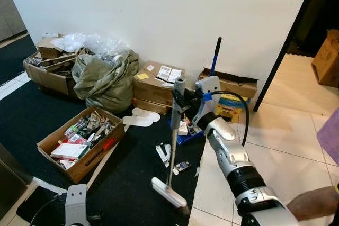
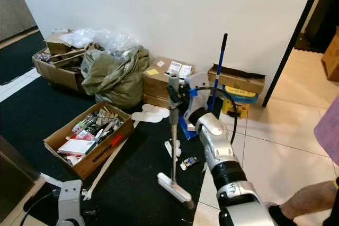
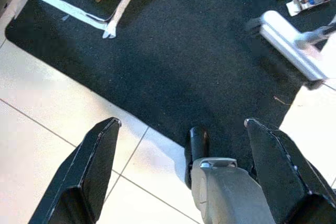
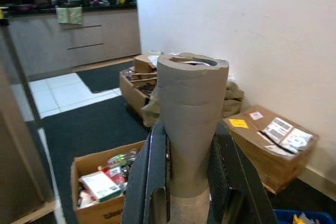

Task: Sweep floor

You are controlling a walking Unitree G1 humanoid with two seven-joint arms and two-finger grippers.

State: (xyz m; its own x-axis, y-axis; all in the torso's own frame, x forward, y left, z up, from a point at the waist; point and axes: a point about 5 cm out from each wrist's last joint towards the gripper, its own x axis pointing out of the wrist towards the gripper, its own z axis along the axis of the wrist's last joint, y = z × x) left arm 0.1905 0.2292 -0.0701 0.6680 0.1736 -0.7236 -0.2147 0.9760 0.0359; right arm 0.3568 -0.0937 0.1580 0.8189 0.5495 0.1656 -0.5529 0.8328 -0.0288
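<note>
My right gripper (image 1: 183, 99) is shut on the grey foam handle (image 4: 191, 114) of a sweeper (image 1: 172, 146). The shaft stands almost upright, and its white head (image 1: 169, 192) rests on the black carpet (image 1: 132, 183) close to the tile edge. Scraps of litter (image 1: 181, 166) and small packets (image 1: 162, 154) lie on the carpet just beyond the head. My left gripper (image 3: 184, 171) hangs open low over the carpet's corner, nothing between its fingers (image 3: 86, 174). The sweeper head (image 3: 291, 51) also appears in the left wrist view.
An open cardboard box (image 1: 82, 144) of clutter sits on the carpet at left. A stuffed green bag (image 1: 106, 80) and more boxes (image 1: 156, 83) line the white wall. A blue-handled dustpan (image 1: 212, 62) leans there. A person's foot (image 2: 302, 205) is on the tiles at right.
</note>
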